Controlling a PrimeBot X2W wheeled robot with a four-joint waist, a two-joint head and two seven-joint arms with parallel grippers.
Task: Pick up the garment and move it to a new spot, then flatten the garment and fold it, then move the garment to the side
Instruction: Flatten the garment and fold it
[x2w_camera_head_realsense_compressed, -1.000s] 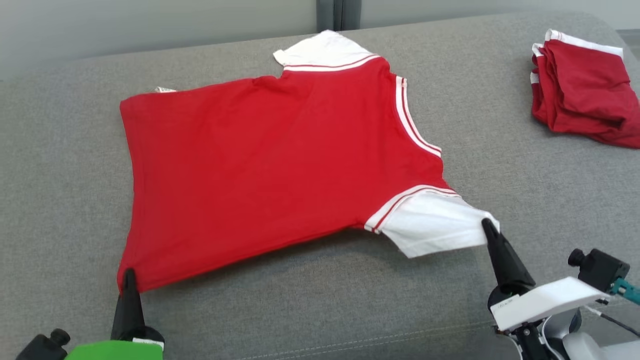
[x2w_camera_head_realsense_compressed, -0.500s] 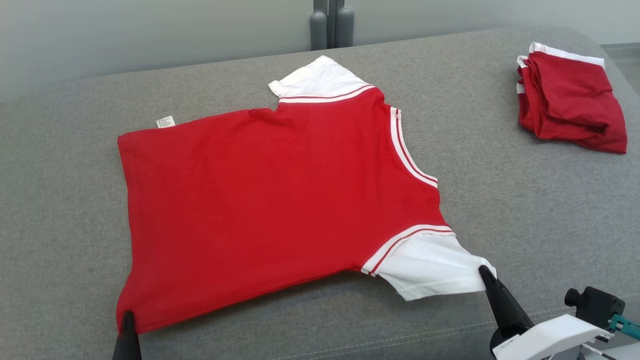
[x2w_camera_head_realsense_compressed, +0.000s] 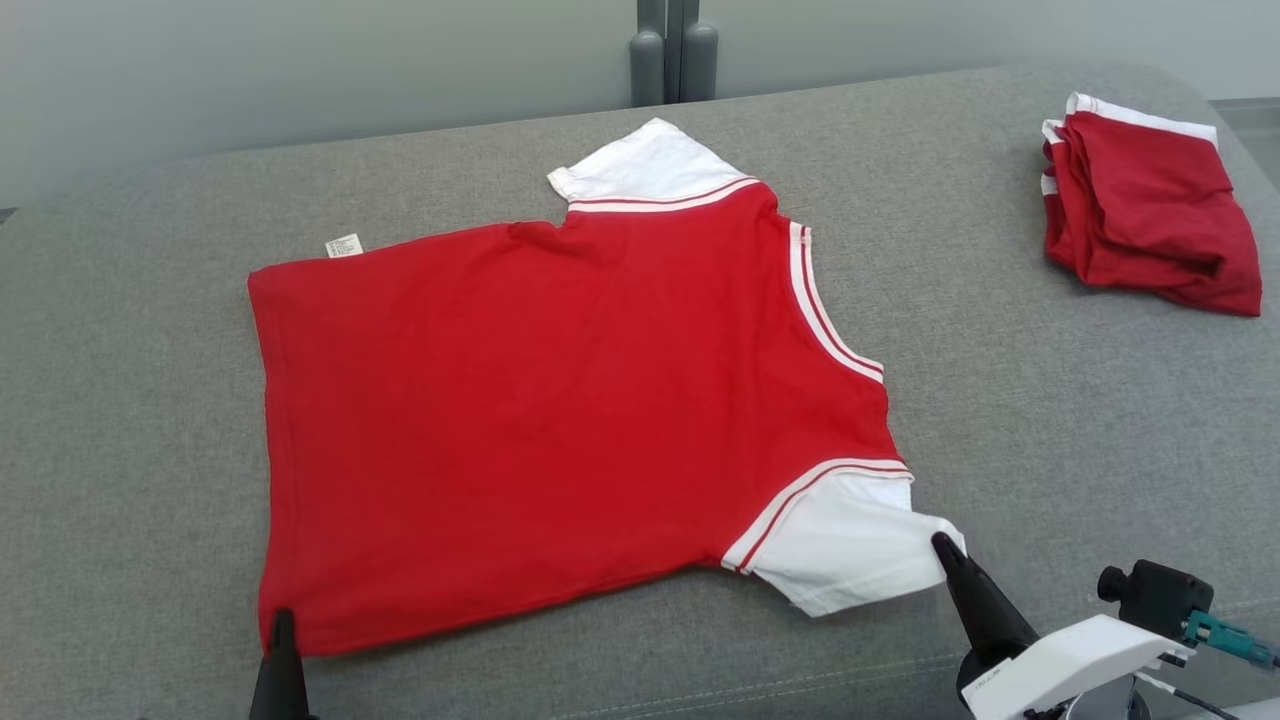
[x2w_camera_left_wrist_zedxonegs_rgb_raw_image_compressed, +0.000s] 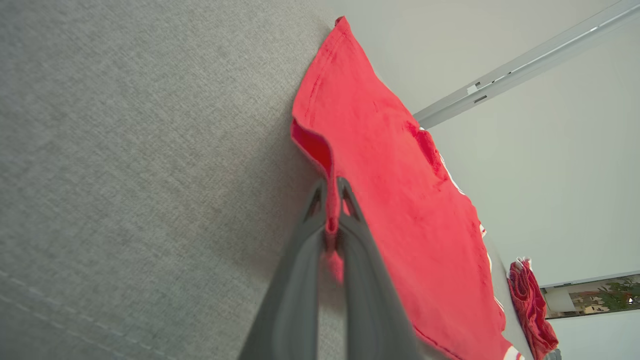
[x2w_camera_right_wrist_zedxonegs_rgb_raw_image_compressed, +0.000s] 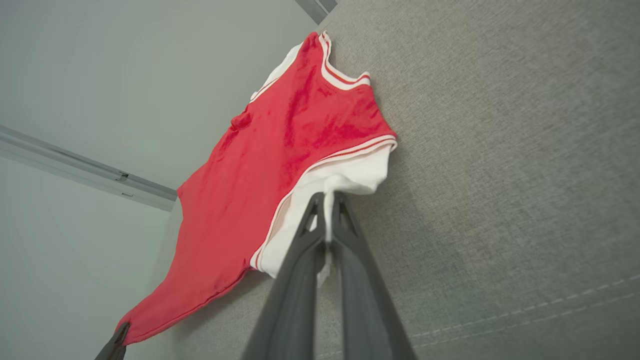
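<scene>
The garment, a red T-shirt with white sleeves and striped trim, lies spread flat on the grey padded surface. My left gripper is shut on the shirt's near hem corner; in the left wrist view the red cloth is pinched between the dark fingers of the left gripper. My right gripper is shut on the tip of the near white sleeve. From the right wrist camera, the white sleeve is clamped in the right gripper, and the other gripper shows at the hem.
A folded stack of red and white garments sits at the far right of the surface. A wall and a grey post stand behind the far edge. A stitched seam runs along the surface's near edge.
The view has tilted, so everything sits lower in the picture. Both grippers keep their hold; the near sleeve and hem now lie lower and flatter on the surface.
</scene>
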